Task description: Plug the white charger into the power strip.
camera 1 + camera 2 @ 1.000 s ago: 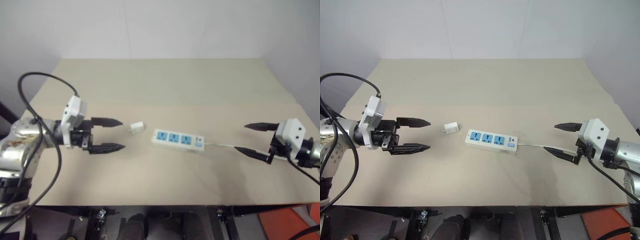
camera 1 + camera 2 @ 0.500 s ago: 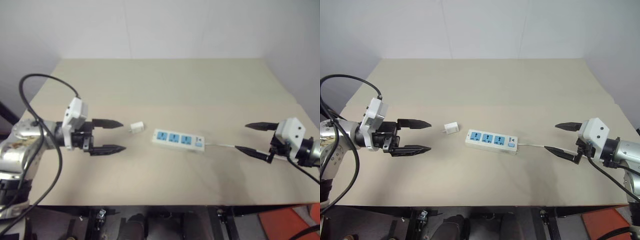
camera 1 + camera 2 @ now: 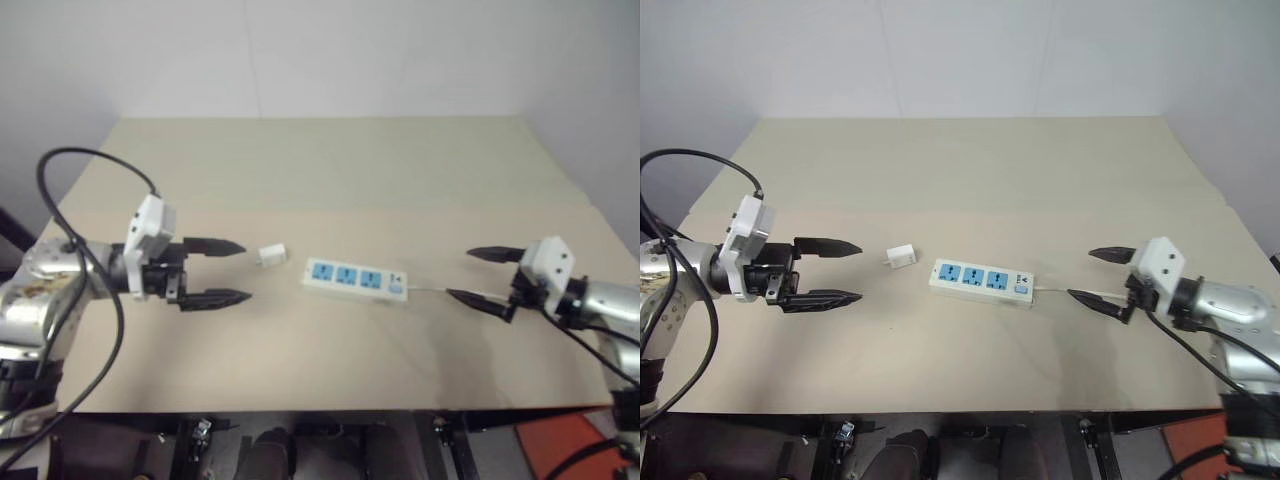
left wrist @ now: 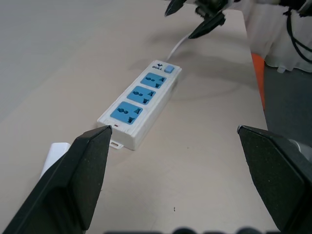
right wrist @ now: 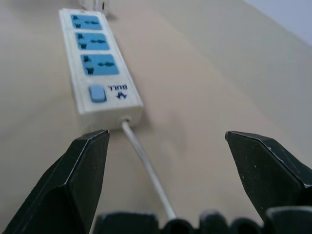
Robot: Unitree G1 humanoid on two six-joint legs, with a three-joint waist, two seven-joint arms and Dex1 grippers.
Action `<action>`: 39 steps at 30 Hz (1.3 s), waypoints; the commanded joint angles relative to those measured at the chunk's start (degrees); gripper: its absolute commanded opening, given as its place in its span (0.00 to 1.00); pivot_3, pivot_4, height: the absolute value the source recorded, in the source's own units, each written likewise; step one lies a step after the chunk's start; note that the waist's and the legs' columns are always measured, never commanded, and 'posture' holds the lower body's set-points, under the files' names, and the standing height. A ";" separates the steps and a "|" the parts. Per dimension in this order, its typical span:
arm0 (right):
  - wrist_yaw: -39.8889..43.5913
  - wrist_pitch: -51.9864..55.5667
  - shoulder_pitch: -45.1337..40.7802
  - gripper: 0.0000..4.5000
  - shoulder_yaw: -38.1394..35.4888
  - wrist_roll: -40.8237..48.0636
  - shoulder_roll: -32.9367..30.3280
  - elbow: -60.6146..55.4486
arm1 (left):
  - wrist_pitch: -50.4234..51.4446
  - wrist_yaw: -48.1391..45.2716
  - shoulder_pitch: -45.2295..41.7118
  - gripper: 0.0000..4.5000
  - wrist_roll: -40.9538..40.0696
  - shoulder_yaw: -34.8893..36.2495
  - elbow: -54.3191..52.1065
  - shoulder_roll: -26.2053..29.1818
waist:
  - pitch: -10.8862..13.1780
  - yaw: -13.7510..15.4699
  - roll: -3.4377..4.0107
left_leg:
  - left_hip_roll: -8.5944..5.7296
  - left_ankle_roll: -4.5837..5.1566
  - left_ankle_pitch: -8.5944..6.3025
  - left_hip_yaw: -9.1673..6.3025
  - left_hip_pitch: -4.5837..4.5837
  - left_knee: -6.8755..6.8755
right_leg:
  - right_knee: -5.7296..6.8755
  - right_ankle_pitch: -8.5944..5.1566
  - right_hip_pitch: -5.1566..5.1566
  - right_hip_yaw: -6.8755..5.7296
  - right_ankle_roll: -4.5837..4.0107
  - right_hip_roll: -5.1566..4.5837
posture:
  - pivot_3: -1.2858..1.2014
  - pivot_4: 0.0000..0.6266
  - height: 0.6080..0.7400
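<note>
Charger (image 3: 902, 256) lies on table (image 3: 970, 170) just left of strip (image 3: 982, 280), unplugged. Left gripper (image 3: 843, 271) wide open, empty, near charger. Right gripper (image 3: 1090, 274) wide open, empty, straddling the cord (image 3: 1052, 291)

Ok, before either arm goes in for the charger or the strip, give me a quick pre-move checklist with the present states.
1. white charger free on the table, not plugged in: ok.
2. power strip lying flat, three blue sockets facing up and unoccupied: ok.
3. left gripper jaws open and empty, pointed toward the charger, apart from it: ok.
4. right gripper jaws open and empty, over the cord beside the strip's switch end: ok.
5. Direction of the charger's prongs: left, toward the left gripper.
6. Switch on or off: cannot tell.
</note>
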 commanded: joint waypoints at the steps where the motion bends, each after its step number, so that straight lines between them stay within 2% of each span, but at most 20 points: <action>1: 2.96 -3.85 -4.25 0.99 2.37 -0.16 2.14 4.90 | -1.09 -1.31 -1.09 1.00 -0.20 1.37 -1.09 1.92 | 0.01 0.03 0.01 | 0.01 0.00 0.00 0.00 0.00 -0.02 | -0.01 0.00 0.00 -0.01 0.00 0.00 | 0.52 0.24 1.00; 11: 13.88 -8.23 -12.64 0.99 6.75 0.73 6.63 17.91 | 0.18 1.01 -0.14 1.00 -2.07 1.76 -5.56 0.66 | 0.02 0.15 0.02 | 0.00 -0.01 0.00 -0.01 -0.03 -0.08 | -0.09 0.00 -0.04 -0.01 0.00 0.00 | 0.52 0.24 1.00; 26: 14.00 -14.66 -17.58 0.99 7.50 -2.27 14.33 31.33 | 1.62 4.93 3.69 1.00 -4.70 1.94 -10.91 -0.17 | 0.02 -0.81 0.02 | 0.00 -0.13 0.07 0.03 0.00 -0.42 | -0.10 0.01 -0.22 0.07 -0.02 0.00 | 0.52 0.24 1.00; 39: 15.20 -18.15 -19.47 0.99 6.89 -2.57 17.25 38.00 | 2.00 6.25 5.30 1.00 -5.78 2.82 -12.69 0.58 | 0.02 -1.26 0.02 | 0.00 -0.28 0.16 0.08 -0.04 -0.66 | -0.06 0.03 -0.44 0.15 -0.05 0.00 | 0.52 0.24 1.00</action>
